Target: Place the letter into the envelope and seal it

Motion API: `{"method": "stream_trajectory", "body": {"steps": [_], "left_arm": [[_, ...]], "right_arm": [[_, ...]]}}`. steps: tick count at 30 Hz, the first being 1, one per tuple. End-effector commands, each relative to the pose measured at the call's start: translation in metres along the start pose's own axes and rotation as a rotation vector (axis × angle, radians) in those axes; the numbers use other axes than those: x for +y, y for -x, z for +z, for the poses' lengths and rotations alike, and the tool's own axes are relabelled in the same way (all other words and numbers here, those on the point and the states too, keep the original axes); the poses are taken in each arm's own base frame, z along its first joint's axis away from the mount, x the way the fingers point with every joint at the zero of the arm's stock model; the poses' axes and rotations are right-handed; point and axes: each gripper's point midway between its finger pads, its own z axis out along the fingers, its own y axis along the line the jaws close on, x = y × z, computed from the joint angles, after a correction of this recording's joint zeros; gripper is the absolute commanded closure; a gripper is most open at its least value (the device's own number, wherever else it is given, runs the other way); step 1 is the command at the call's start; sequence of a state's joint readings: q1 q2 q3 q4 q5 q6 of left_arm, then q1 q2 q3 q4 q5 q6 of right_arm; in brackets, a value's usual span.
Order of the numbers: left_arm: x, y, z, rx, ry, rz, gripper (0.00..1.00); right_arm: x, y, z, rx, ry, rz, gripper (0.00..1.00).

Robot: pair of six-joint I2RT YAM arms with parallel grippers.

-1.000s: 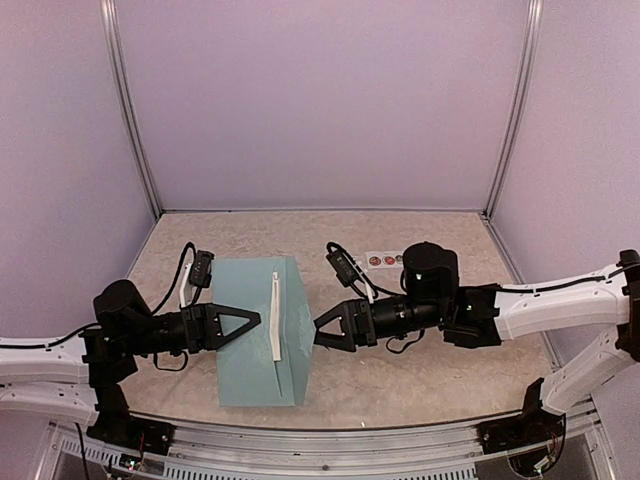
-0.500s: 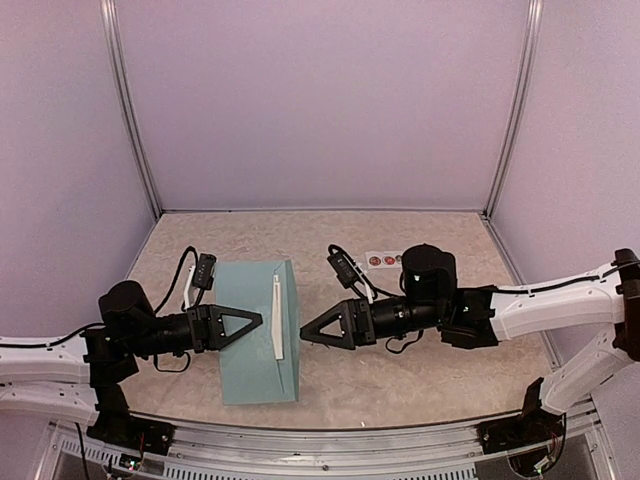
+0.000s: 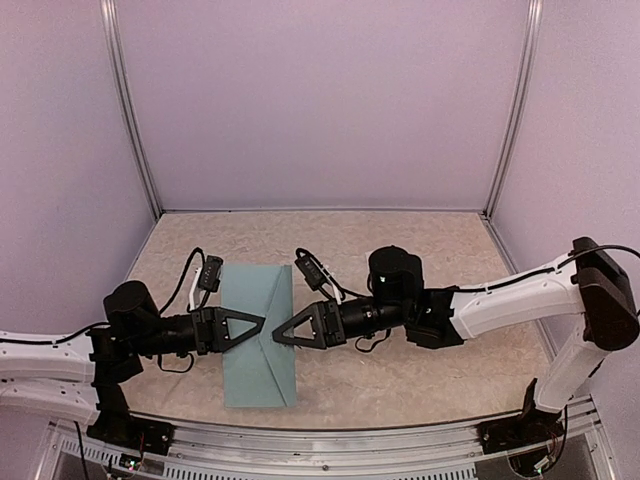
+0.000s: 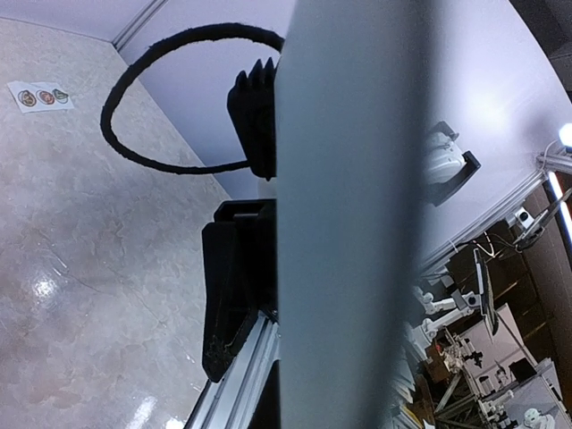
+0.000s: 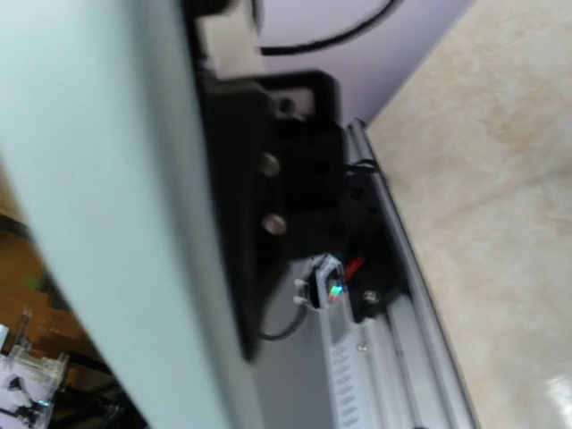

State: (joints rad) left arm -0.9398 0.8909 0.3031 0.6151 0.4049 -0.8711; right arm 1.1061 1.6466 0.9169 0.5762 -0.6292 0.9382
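The teal envelope point(image 3: 256, 372) sits between the two arms near the table's front, with its triangular flap folded down over its face. My left gripper point(image 3: 258, 323) reaches over the envelope's left half and is shut on it. In the left wrist view the envelope point(image 4: 349, 223) is edge-on and fills the middle. My right gripper point(image 3: 280, 337) has its tip over the envelope's right edge, facing the left gripper. Its jaws are hidden, so I cannot tell if they are open. The right wrist view shows the envelope point(image 5: 80, 179) blurred on the left. The letter does not show.
A white strip of round stickers point(image 4: 37, 96) lies on the table at the back right; in the top view the right arm hides it. The metal rail point(image 3: 330, 448) runs along the table's near edge. Purple walls close in the sides and back.
My right gripper has moved left from beside the envelope onto its right edge. The raised flap with the white edge along it has gone down flat. The left gripper and envelope shifted slightly.
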Motion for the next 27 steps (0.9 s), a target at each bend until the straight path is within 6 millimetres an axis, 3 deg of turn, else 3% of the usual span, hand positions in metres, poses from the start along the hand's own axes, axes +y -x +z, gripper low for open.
{"method": "stream_trajectory", "body": {"steps": [1,2,6,9,13,15,18,22,26,27], "left_arm": [[-0.008,-0.002,0.001,0.009,-0.041,0.008,1.00],[-0.008,-0.003,0.001,0.010,-0.040,0.010,1.00],[-0.001,-0.006,0.003,0.023,-0.020,-0.001,1.00],[0.010,-0.007,0.004,0.031,0.036,-0.011,0.75],[0.031,-0.002,-0.007,-0.008,0.147,-0.014,0.44],[0.039,0.002,-0.015,-0.035,0.191,-0.016,0.33],[0.043,0.006,-0.023,-0.058,0.214,-0.015,0.26],[0.045,0.006,-0.023,-0.054,0.223,-0.019,0.24],[0.054,0.007,-0.019,-0.041,0.266,-0.022,0.22],[0.056,0.007,-0.017,-0.038,0.274,-0.019,0.22]], "right_arm": [[0.018,0.008,0.006,-0.019,0.072,-0.032,0.57],[0.017,0.008,0.006,-0.021,0.072,-0.029,0.62],[0.014,0.009,0.006,-0.031,0.068,-0.014,1.00],[-0.005,0.007,0.003,-0.038,-0.009,0.028,1.00],[-0.061,-0.005,-0.019,-0.037,-0.218,0.154,1.00],[-0.091,-0.017,-0.031,-0.008,-0.356,0.198,1.00],[-0.125,-0.038,-0.045,0.056,-0.491,0.249,1.00],[-0.155,-0.059,-0.055,0.122,-0.594,0.304,1.00],[-0.179,-0.063,-0.064,0.154,-0.717,0.319,1.00],[-0.183,-0.063,-0.067,0.162,-0.741,0.321,0.92]]}}
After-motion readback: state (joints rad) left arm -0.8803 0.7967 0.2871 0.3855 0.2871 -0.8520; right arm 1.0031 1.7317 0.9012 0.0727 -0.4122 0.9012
